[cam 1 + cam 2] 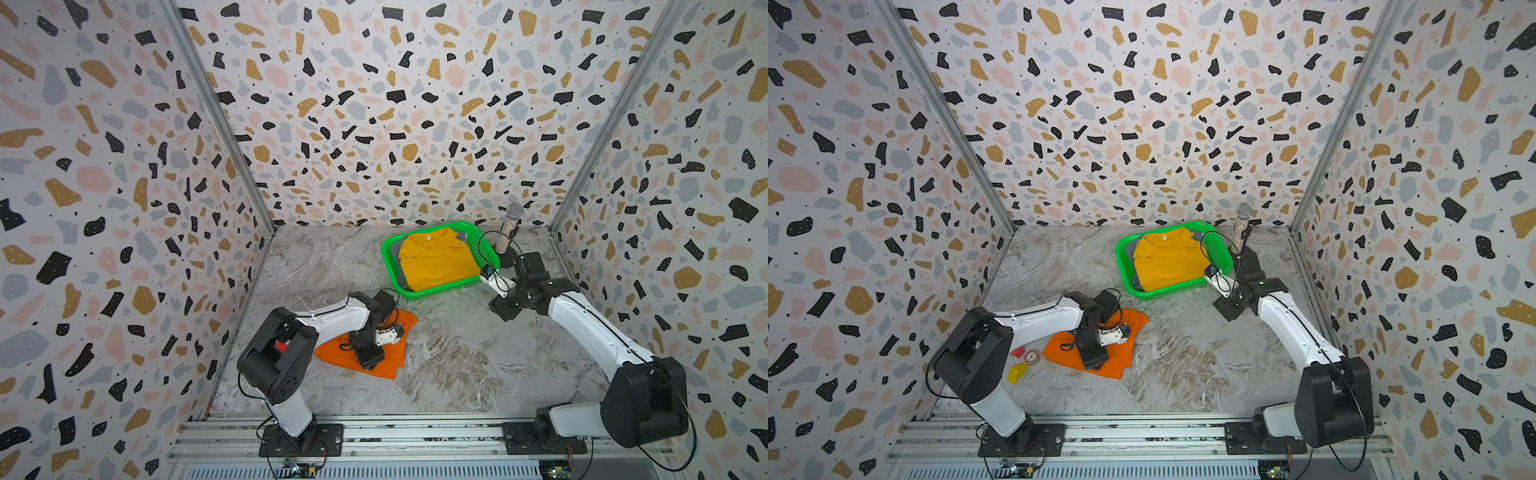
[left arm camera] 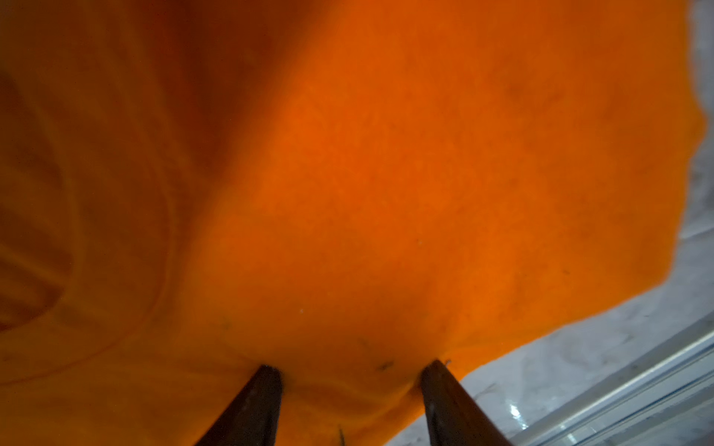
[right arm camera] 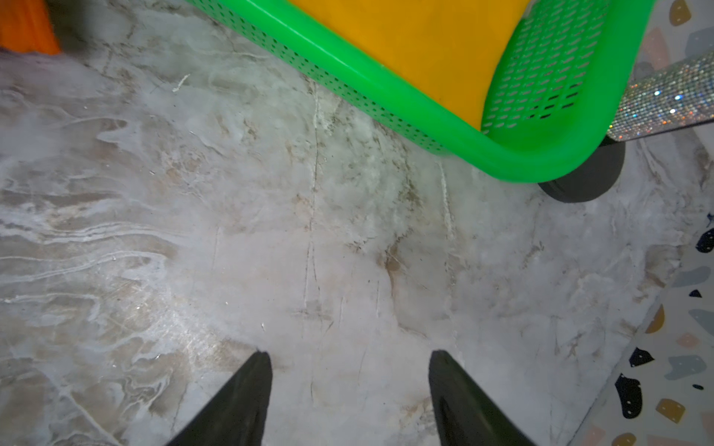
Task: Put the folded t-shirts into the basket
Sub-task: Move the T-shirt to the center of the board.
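Currently, the basket (image 1: 388, 257), bright green with mesh walls, sits on the far part of the marbled table (image 1: 457, 365).

- Mustard yellow t-shirt (image 1: 436, 259): folded, inside the basket on top, covering most of its floor.
- Grey-blue t-shirt (image 1: 402, 276): also inside the basket, under the yellow one. Only slivers show along the walls.
- Orange t-shirt (image 1: 392, 358): outside the basket and close to it, off its near left corner. It lies on the table, somewhat rumpled.

Left gripper (image 2: 351, 368): well apart from the basket, pointing down onto the orange t-shirt. Its jaws stand moderately apart. Both fingertips (image 2: 266, 386) touch the cloth, which dimples at each tip and spans the gap between them, not pinched.

Right gripper (image 3: 349, 355): near the basket, just off its near right corner, over bare table. Its jaws are parted with nothing between them.

Glittery microphone (image 1: 508, 232): upright on a round black base, just beside the basket's right wall.

In a top view, a red block (image 1: 1017, 352), a small round thing (image 1: 1032, 355) and a yellow block (image 1: 1017, 372) lie farther from the basket than the orange t-shirt, near that shirt's edge.
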Robot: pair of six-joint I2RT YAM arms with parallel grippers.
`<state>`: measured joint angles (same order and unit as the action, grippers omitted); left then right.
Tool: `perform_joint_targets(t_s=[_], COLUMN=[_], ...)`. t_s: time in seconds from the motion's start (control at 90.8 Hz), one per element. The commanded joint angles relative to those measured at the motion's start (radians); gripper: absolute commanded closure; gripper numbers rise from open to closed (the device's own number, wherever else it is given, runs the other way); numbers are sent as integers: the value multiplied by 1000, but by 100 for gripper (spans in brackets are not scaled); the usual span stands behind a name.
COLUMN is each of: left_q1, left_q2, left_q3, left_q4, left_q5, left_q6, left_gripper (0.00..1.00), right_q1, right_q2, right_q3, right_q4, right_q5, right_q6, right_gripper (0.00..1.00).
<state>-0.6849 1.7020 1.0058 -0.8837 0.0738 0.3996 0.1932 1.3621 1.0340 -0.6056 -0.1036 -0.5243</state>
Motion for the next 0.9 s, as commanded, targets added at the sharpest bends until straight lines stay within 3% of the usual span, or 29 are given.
perform_joint_targets(t_s=[0.0, 0.275, 0.495, 0.694, 0.892], left_q1=[-90, -297, -331, -262, -32], left_q2=[58, 222, 199, -15, -182], left_q3=[42, 321, 458, 307, 91], left_q4=[10, 114, 158, 152, 156], left_q5=[114, 251, 367, 230, 132], left_q6=[-78, -275, -370, -233, -129], left_gripper=[39, 38, 33, 29, 27], right_q1=[-38, -149, -193, -172, -41], right_q2=[-21, 19, 110, 102, 98], right_q3=[1, 46, 121, 108, 22], right_q4=[-5, -22, -88, -172, -121], right_q5=[0, 25, -34, -240, -330], right_q6=[1, 41, 92, 61, 48], right_gripper=[30, 30, 30, 30, 28])
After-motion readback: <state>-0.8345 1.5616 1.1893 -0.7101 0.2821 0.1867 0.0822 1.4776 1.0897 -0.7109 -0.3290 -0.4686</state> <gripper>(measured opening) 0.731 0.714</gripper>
